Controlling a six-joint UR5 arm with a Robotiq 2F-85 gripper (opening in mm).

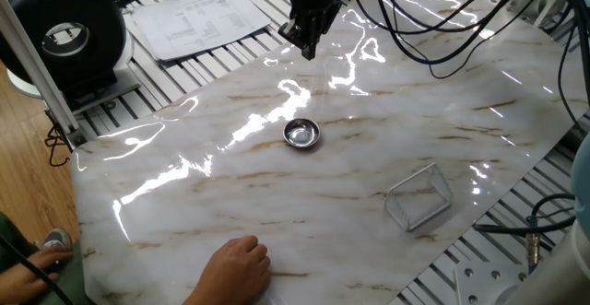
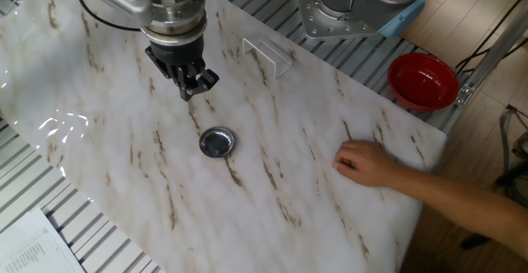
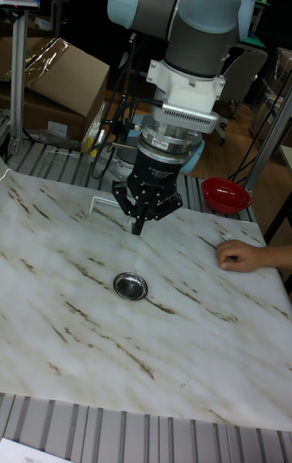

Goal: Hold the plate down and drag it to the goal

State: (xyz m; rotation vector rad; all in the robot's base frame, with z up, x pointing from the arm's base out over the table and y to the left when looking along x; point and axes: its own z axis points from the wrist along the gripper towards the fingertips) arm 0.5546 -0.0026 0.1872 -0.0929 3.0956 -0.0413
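The plate (image 1: 301,134) (image 2: 217,142) (image 3: 130,285) is a small shiny silver dish lying flat on the marble sheet. My gripper (image 1: 308,52) (image 2: 189,91) (image 3: 138,227) hangs above the sheet, behind the plate and apart from it, with its fingers pressed together and nothing between them. The goal (image 1: 419,197) (image 2: 267,54) is a clear thin-edged frame on the sheet, well away from the plate. In the tall fixed view only a faint edge of the goal (image 3: 100,201) shows to the left of the gripper.
A person's hand (image 1: 236,264) (image 2: 365,162) (image 3: 242,255) rests on the sheet near its edge. A red bowl (image 2: 423,80) (image 3: 225,194) sits off the sheet. Papers (image 1: 198,18), a black round device (image 1: 64,36) and cables (image 1: 442,29) lie around the table.
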